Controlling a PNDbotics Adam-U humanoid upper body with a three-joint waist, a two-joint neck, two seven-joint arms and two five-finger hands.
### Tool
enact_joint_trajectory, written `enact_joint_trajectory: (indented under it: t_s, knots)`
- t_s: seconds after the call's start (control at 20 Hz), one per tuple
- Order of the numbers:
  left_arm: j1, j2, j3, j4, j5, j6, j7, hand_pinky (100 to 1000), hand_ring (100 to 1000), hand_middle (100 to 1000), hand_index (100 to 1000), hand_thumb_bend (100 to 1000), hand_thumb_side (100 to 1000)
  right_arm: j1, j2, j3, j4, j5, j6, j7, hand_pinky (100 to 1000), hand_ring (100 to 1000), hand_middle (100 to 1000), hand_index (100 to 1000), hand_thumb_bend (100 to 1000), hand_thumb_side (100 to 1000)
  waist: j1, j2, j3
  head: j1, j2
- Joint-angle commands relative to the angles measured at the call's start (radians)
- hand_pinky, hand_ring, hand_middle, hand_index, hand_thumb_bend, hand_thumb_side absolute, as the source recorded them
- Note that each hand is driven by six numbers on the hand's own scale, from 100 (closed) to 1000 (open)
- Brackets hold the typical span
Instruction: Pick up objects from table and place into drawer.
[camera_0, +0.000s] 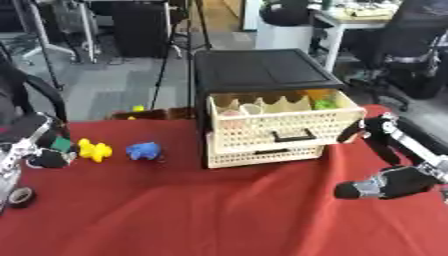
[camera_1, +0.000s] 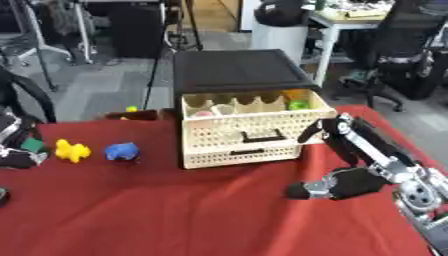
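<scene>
A small drawer unit (camera_0: 262, 105) with a black top stands toward the far edge of the red table (camera_0: 219, 210), and its upper drawer (camera_0: 284, 125) is pulled out toward the robot. I take it that it stands open so things can be dropped in from above. A few pieces already lie inside it: something green (camera_0: 324, 104) at the right end and pale shapes I cannot make out. The lower drawer (camera_0: 262, 155) is pushed in.

Two toys remain on the cloth, to the left of the unit and well apart from it: a yellow toy (camera_0: 94, 150) and a blue toy (camera_0: 144, 150), lying just beside each other. A small yellow-green thing (camera_0: 137, 108) sits at the table's far edge.

The left hand (camera_0: 48, 150) hangs at the table's left edge, just beside the yellow toy, a bit of green showing by it. Its fingers look bent, and they hold a green block. Being the nearer hand, it seems the natural one to take the yellow toy once it is free.

The right hand (camera_1: 346, 165) is near the drawer's right front corner, spread wide, one finger up by the drawer front and the thumb low over the cloth, holding nothing. It looks placed to steady or shut the drawer.

I can read no brand, label or writing anywhere.
</scene>
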Motion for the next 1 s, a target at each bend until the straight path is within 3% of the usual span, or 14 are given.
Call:
enact_joint_trajectory:
  t_s: [0.05,0.6,1.0]
  knots:
    - [-0.037,0.021,-0.018,-0.071,0.055,-0.006,-0.024,450,313,281,462,100,100,-0.007,-0.016,-0.009,-0.002,-0.003,0.000,-0.001,100,100,100,661,1000,638,-0.002,-0.016,-0.002,-0.004,-0.002]
    - [-0.091,-0.065,-0.059,-0.193,0.223,0.008,-0.072,450,313,277,457,100,100,-0.008,-0.004,-0.002,0.004,-0.007,-0.003,0.008,100,100,100,661,1000,634,-0.013,-0.025,-0.020,0.006,0.000]
    - [-0.123,-0.147,-0.076,-0.203,0.257,0.023,-0.048,452,316,281,461,100,121,-0.019,0.005,0.006,0.001,-0.012,-0.008,0.017,100,100,100,661,1000,632,-0.017,-0.023,-0.054,0.021,-0.008]
